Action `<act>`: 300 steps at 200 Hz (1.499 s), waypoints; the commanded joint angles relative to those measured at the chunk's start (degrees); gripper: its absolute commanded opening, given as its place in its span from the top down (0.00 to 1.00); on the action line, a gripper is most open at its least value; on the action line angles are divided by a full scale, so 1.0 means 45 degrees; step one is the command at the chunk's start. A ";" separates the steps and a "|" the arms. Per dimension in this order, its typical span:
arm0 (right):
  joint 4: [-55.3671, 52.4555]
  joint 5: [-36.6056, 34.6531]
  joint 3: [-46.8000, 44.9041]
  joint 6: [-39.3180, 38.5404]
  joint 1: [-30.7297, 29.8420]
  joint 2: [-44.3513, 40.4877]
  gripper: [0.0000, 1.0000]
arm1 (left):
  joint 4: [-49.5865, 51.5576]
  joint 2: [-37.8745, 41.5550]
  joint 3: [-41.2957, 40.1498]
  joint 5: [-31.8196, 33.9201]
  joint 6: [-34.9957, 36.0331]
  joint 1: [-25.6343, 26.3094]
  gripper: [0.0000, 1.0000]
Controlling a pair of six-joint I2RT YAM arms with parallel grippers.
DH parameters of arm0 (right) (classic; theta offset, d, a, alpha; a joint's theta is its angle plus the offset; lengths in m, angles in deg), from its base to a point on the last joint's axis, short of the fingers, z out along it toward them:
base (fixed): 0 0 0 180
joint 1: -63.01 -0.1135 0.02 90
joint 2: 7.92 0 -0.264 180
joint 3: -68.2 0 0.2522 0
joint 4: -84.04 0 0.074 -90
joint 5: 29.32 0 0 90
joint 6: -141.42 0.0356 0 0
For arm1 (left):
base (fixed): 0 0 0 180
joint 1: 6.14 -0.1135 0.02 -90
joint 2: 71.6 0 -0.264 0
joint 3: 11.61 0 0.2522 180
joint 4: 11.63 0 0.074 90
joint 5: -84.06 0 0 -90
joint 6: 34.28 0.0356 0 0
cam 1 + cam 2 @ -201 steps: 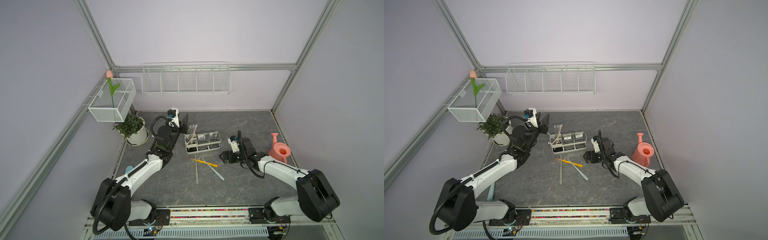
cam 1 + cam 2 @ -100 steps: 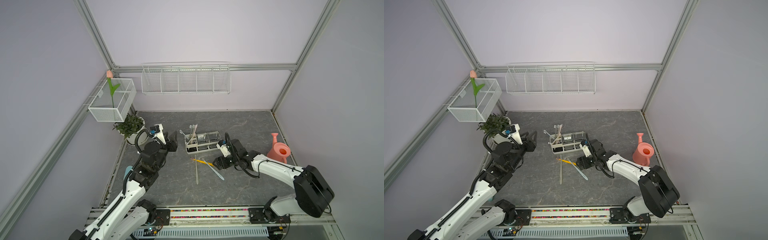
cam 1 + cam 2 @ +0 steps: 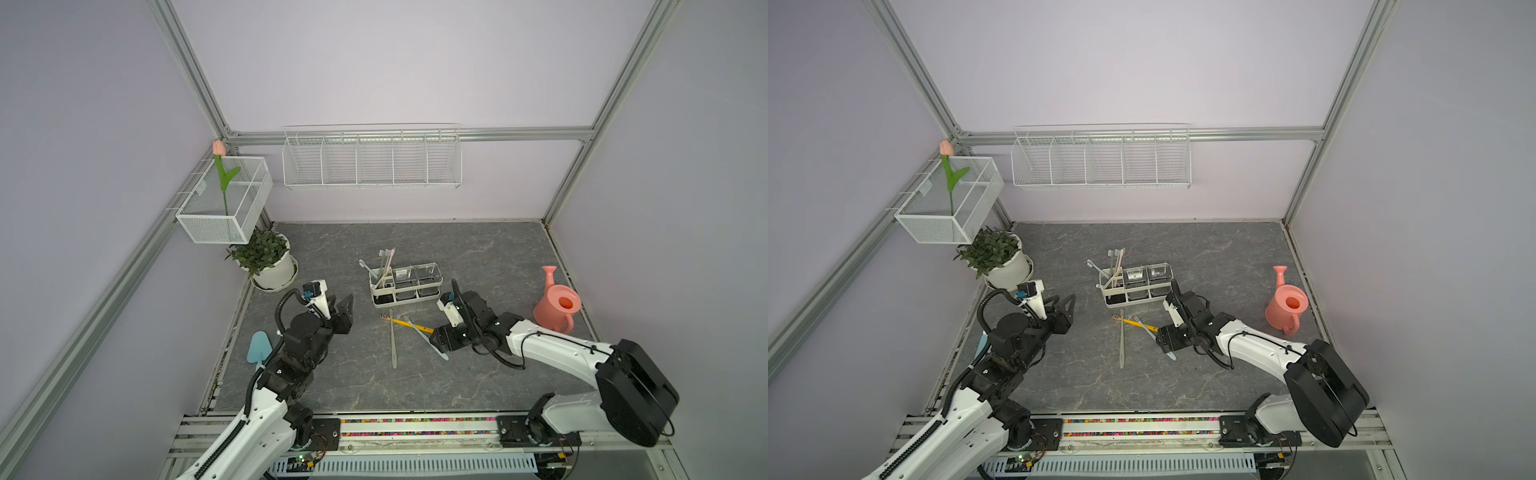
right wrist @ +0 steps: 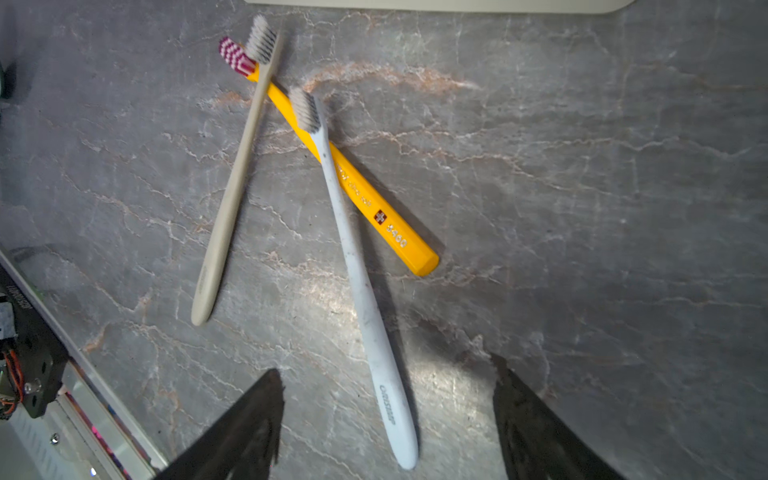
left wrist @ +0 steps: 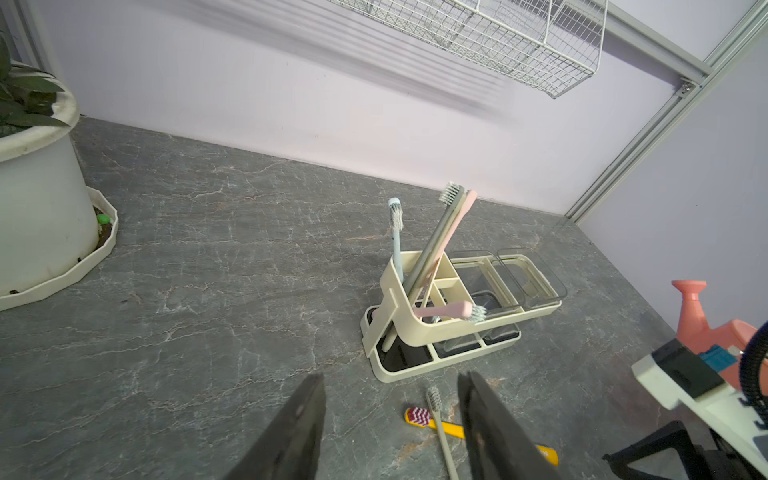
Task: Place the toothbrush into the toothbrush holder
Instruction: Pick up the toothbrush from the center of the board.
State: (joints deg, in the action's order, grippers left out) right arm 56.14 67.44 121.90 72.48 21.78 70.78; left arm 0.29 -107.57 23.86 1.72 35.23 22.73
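Observation:
The cream toothbrush holder [image 3: 405,284] [image 3: 1136,284] [image 5: 449,316] stands mid-table, with several brushes leaning in its cream bin. Three toothbrushes lie crossed on the grey table in front of it: a pale blue one [image 4: 357,266] [image 3: 426,338], a yellow one [image 4: 361,195] [image 3: 405,323] and a beige one [image 4: 232,195] [image 3: 392,340]. My right gripper [image 4: 385,370] [image 3: 436,338] is open, low over the table, its jaws standing either side of the pale blue handle's end without touching it. My left gripper [image 5: 391,376] [image 3: 341,305] is open and empty, left of the holder.
A potted plant [image 3: 268,266] stands at the back left and a pink watering can [image 3: 557,305] at the right. A blue trowel [image 3: 257,349] lies by the left arm. A wire basket [image 3: 372,158] hangs on the back wall, and a mesh box [image 3: 226,203] holds a tulip.
My left arm has drawn back from the holder toward the front left. My right gripper has moved left and down over the toothbrushes on the table, its jaws slightly narrower.

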 commanded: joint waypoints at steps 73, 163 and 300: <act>0.0639 -0.0771 -0.0286 0.0462 -0.0503 0.0976 0.22 | -0.0117 0.0414 -0.0324 0.0036 -0.0212 -0.0074 0.44; 0.0464 -0.1359 0.0217 -0.0421 -0.1101 0.1943 0.34 | -0.1028 0.0499 -0.0655 -0.0958 -0.0150 -0.0060 0.44; -0.0611 -0.1660 0.1358 -0.0836 -0.1989 0.4075 0.74 | -0.0937 0.0682 -0.0861 0.0153 -0.0876 -0.0086 0.43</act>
State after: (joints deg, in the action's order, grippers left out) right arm 57.00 57.93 129.49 68.91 13.87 85.92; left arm -2.49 -105.12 20.82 1.11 33.17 22.73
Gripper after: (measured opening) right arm 0.292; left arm 0.568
